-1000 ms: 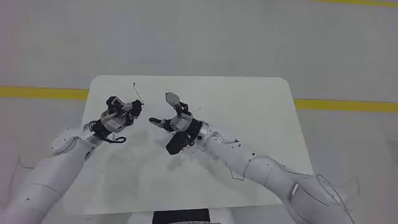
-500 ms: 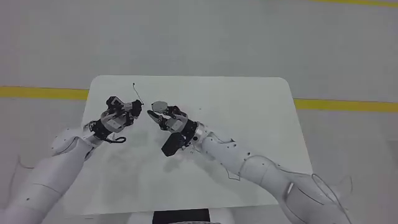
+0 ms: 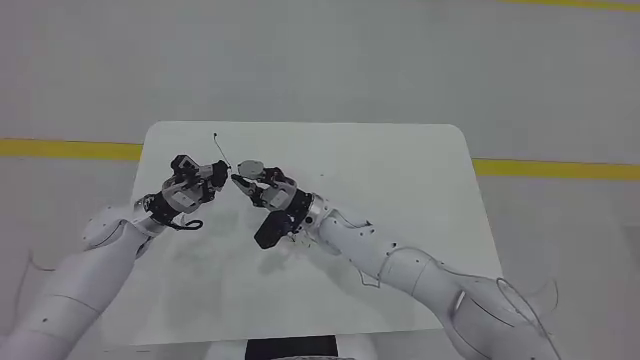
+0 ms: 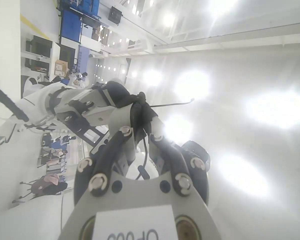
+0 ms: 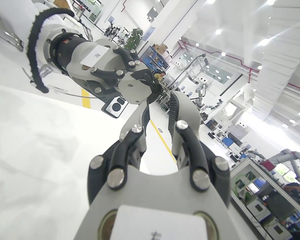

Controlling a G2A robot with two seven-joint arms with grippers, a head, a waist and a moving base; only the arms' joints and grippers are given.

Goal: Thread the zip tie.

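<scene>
My left gripper (image 3: 207, 174) stays pinched shut on the thin black plastic zip tie (image 3: 219, 146), tail poking up over the white table (image 3: 400, 160). My right gripper (image 3: 243, 175) has slid in just beside it, jaws narrowed but apart and empty. I judge it's ready to catch the tail.

Both grippers are above the left half of the table (image 3: 400, 160), nearer its far edge. The left gripper (image 3: 218, 173) lies left of the right gripper (image 3: 243, 176), and their tips face each other, just beside one another. The tie (image 4: 172, 104) is pinched in the left gripper's tips, its free end pointing toward the table's far edge. The right gripper's fingers (image 5: 177, 111) stand apart to the right of that pinch.
</scene>
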